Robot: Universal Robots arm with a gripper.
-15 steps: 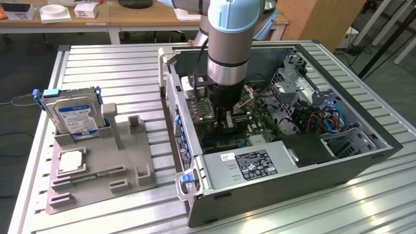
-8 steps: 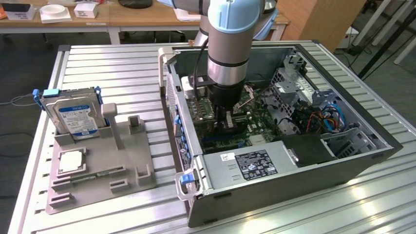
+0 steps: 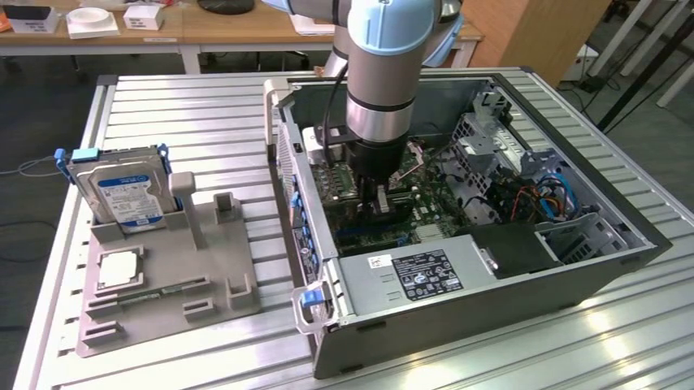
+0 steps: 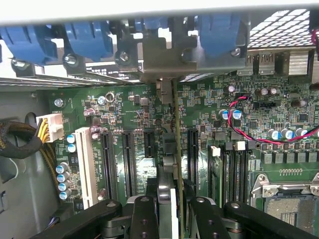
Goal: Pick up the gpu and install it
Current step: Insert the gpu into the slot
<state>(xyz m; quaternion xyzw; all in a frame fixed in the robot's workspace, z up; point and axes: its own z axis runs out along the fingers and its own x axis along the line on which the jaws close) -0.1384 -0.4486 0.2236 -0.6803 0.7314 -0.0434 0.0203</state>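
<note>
The black two-fingered hand (image 4: pixel 172 211) is clenched on the gpu (image 4: pixel 175 149), a thin dark green-brown circuit card seen edge-on, standing upright over the green motherboard (image 4: pixel 134 107) between its long black expansion slots (image 4: pixel 127 164). In the exterior view the silver-and-blue arm (image 3: pixel 382 73) reaches straight down into the open grey computer case (image 3: pixel 607 244). At the case's nine o'clock, a grey parts tray (image 3: pixel 217 268) on the ribbed metal surface (image 3: pixel 195 97) holds an upright silver hard drive with a blue-white label (image 3: pixel 122 191).
</note>
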